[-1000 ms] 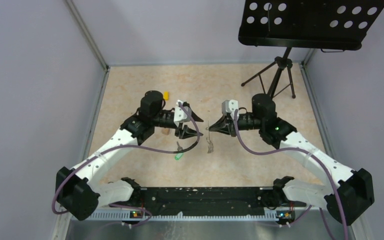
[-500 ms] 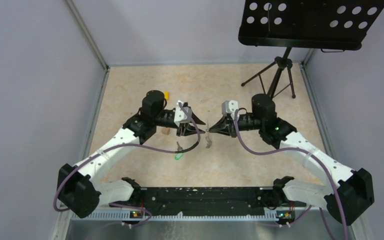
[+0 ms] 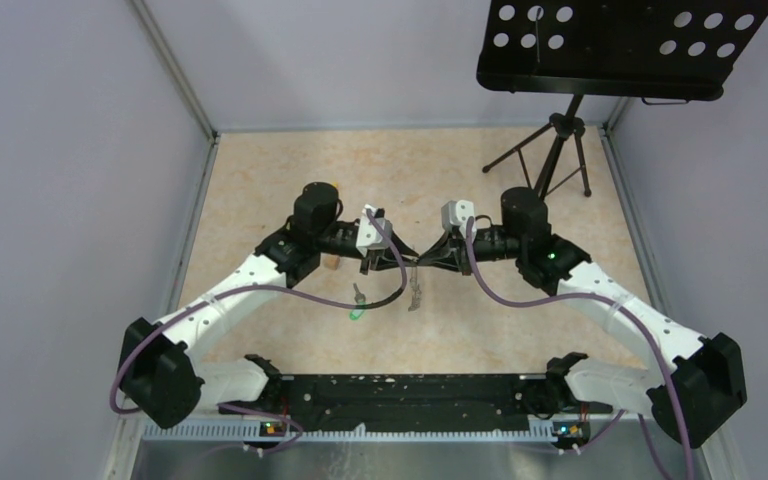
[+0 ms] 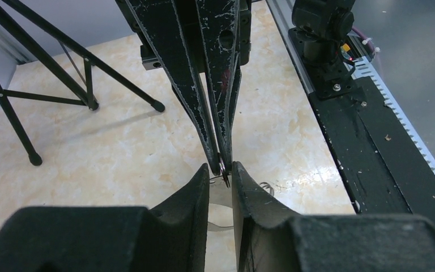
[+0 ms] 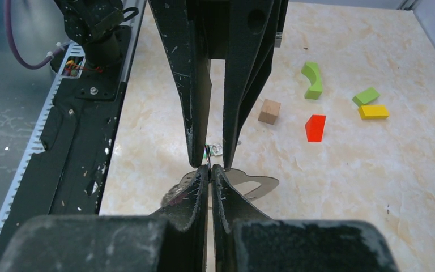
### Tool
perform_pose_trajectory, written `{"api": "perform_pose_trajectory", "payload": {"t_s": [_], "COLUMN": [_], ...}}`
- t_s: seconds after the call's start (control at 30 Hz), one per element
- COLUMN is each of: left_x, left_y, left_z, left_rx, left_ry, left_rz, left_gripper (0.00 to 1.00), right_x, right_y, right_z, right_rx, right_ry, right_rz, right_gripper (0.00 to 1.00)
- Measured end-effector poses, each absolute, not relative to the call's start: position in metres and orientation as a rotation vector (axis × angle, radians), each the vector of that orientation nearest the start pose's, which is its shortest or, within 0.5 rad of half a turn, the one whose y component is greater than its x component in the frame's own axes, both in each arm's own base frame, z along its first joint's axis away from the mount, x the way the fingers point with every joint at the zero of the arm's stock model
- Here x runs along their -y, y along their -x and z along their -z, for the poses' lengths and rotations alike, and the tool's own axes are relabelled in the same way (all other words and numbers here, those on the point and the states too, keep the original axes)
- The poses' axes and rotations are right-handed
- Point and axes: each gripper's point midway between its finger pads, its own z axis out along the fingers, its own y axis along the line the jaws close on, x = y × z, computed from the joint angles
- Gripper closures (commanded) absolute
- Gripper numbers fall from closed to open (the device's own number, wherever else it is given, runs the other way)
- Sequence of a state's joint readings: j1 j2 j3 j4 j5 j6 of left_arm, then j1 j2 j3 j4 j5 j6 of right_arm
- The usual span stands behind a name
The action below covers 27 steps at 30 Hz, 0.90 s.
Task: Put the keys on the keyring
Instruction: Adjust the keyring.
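Right tool pressed tight together, nipping the thin wire of the keyring right at its tips. Left tool only narrowly spread, its two fingers flanking the right tool's tips nose to nose, with the ring wire in the gap; can't see it clamped on anything. Both tools meet in the air over mid-bench. Keys: a small bunch of hanging keys dangles at 6 o'clock just under the meeting point; it is too small to count and the link to the ring is not clear. One green-tagged key lies loose on the bench at 7 o'clock from the tools, near but apart. Keyring count: one. Right wrist view shows five blocks at 1 to 2 o'clock of the tool, well apart from it: one tan block, one red block, two green blocks, one yellow block touching a green. One tripod stand at 1 o'clock, far bench corner.
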<state>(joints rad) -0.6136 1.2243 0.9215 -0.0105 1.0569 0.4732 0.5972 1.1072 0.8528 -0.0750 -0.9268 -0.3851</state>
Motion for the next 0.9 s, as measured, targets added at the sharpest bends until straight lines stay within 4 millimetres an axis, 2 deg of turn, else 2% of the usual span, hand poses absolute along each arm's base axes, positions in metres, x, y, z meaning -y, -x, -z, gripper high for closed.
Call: {"api": "perform_pose_trajectory", "payload": {"t_s": [0.13,0.27,0.6,0.77,0.9], "left_x": [0.3132,0.3132,0.3113,0.3112,0.3112], "left_y": [-0.1955,-0.1985,-0.1996,-0.1996,-0.2000], "left_z": [-0.2555,-0.2548,-0.2470,-0.2470,-0.2472], "left_rx": [-1.087,-1.097,-1.115,-1.114,-1.114], "left_ry": [-1.501,-1.495,-1.495,-1.495,-1.494], "left_rz": [1.074,1.057,1.040,1.040,1.037], "left_gripper": [0.67,0.67,0.82,0.99,1.00], "right_x": [-0.2901,-0.2901,-0.2890,-0.2888,-0.2885], "right_y": [-0.1936,-0.1936,-0.1957,-0.1964,-0.1971], "right_z": [-0.2474,-0.2474,-0.2470,-0.2469,-0.2461], "right_rx": [-1.270,-1.270,-1.276,-1.279,-1.284], "right_ry": [1.396,1.396,1.390,1.388,1.386], "right_rz": [-1.019,-1.019,-1.011,-1.008,-1.004], "right_gripper": [1.00,1.00,1.00,1.00,1.00]}}
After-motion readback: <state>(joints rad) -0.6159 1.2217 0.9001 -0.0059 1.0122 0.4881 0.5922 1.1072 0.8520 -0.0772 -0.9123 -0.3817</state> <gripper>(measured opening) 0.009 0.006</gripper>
